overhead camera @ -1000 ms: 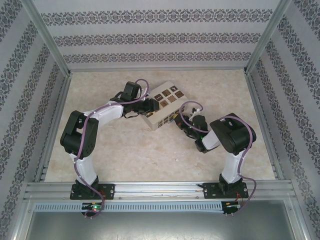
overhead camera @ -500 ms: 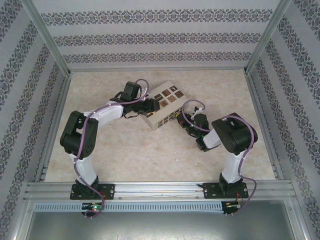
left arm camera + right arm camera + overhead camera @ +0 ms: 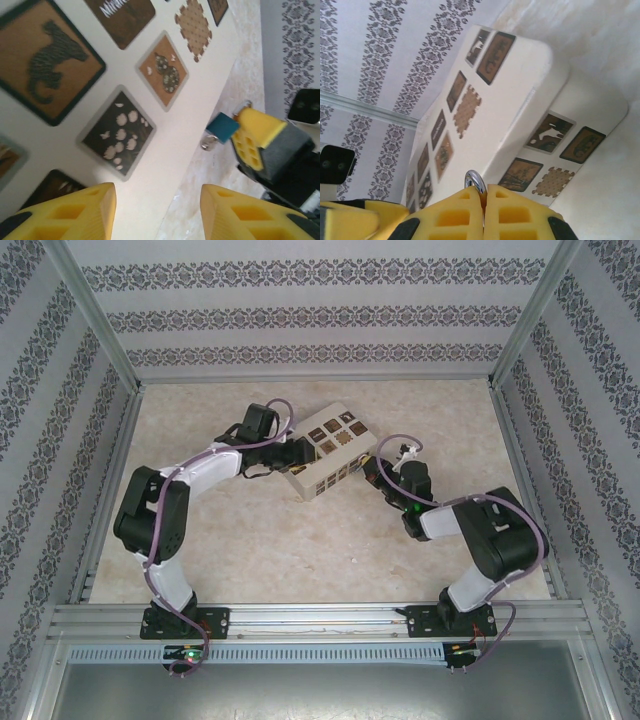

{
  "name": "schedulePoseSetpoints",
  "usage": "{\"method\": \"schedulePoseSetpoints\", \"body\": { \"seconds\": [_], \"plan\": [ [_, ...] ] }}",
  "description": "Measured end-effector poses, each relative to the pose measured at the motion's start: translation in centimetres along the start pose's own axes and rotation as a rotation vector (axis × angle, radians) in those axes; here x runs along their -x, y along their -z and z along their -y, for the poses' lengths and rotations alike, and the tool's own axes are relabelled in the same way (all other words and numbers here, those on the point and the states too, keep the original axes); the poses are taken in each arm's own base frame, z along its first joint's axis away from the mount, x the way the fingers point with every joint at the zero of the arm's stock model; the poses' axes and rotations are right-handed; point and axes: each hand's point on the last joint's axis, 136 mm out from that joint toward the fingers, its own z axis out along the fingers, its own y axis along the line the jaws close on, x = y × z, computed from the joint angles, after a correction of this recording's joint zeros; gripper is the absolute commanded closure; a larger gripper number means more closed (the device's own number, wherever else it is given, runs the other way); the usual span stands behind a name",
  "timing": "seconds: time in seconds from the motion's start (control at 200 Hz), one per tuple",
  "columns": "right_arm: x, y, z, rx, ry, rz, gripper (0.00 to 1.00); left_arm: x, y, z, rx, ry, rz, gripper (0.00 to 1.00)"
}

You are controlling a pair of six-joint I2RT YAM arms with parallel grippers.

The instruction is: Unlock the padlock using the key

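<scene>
At the middle of the marbled beige counter [image 3: 300, 530] lies a cream box with dark square tiles [image 3: 325, 445], with an arm at either side of it. From above, both sets of jaws are dark lumps against the box, and I cannot tell there what they grip. The left wrist camera settles it: a small blue-bodied padlock [image 3: 223, 127] with a silvery loop [image 3: 206, 145] sits just off the box's edge, pinched against a yellow pad [image 3: 257, 137] of the right arm's jaws. The left arm's jaws stand released, their yellow pads [image 3: 75, 212] apart over the tiled lid. The right wrist camera shows its pads [image 3: 462, 212] clenched together, the loop poking out between them toward the box. The box's lid is down, its contents hidden.
</scene>
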Motion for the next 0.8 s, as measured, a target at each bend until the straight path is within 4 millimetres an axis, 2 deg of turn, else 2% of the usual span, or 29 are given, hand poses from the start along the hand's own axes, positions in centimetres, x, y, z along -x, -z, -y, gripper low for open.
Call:
{"method": "schedulePoseSetpoints", "body": {
  "seconds": [0.1,0.325,0.455,0.545,0.65,0.799],
  "plan": [
    [0.4,1.1,-1.3,0.005,0.047,-0.006,1.00,0.8,1.9,0.2,0.041,-0.052,0.050,0.48],
    [0.8,3.9,-3.5,-0.032,0.186,-0.051,1.00,2.3,7.5,2.7,0.093,-0.224,0.221,0.41],
    [1.1,5.5,-4.8,-0.050,0.261,-0.074,1.00,2.1,9.9,2.1,0.157,-0.271,0.304,0.35],
    [1.1,6.6,-5.3,-0.060,0.296,-0.089,1.00,1.7,11.3,1.3,0.206,-0.295,0.357,0.27],
    [0.7,7.7,-5.3,-0.082,0.320,-0.118,1.00,1.5,13.2,0.7,0.262,-0.324,0.431,0.21],
    [-0.1,8.8,-4.7,-0.126,0.343,-0.171,1.00,1.9,16.3,1.0,0.310,-0.379,0.561,0.13]
  ]
}}
